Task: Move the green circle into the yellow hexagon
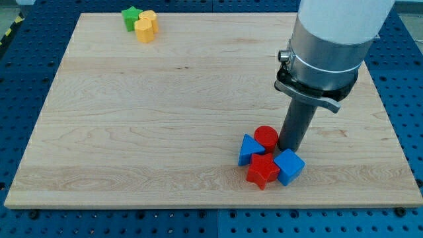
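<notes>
A green block (131, 17), which looks like a star, sits at the view's top left. It touches two yellow blocks: one (143, 30) just below it that looks like a hexagon, and one (150, 17) to its right. I see no other green block. My tip (289, 147) is far away at the view's lower right, right next to a red circle (266, 137) and just above a blue cube (289, 165).
A blue triangle (250, 149) and a red star (262, 171) lie with the red circle and blue cube in one tight cluster. The wooden board (165, 119) lies on a blue perforated table. The arm's wide white body hangs over the board's right side.
</notes>
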Available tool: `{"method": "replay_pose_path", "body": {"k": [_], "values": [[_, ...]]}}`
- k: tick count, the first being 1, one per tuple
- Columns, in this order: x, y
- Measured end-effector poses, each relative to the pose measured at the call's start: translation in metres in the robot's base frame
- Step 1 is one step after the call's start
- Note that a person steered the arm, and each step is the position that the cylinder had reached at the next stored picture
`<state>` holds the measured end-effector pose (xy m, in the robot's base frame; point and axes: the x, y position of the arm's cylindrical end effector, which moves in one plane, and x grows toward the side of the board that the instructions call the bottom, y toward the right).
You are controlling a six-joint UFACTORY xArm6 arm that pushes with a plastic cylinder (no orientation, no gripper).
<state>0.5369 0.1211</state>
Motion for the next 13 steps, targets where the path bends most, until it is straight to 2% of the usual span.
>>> {"method": "replay_pose_path", "body": {"k": [2, 3, 5, 6, 7, 8, 10, 13], "values": [[-0.014, 0.096], [-0.034, 0.111], [-0.034, 0.111], [-0.047, 0.129], [-0.099, 0.129], [-0.102, 0.129], [-0.103, 0.09], [-0.143, 0.074]]}}
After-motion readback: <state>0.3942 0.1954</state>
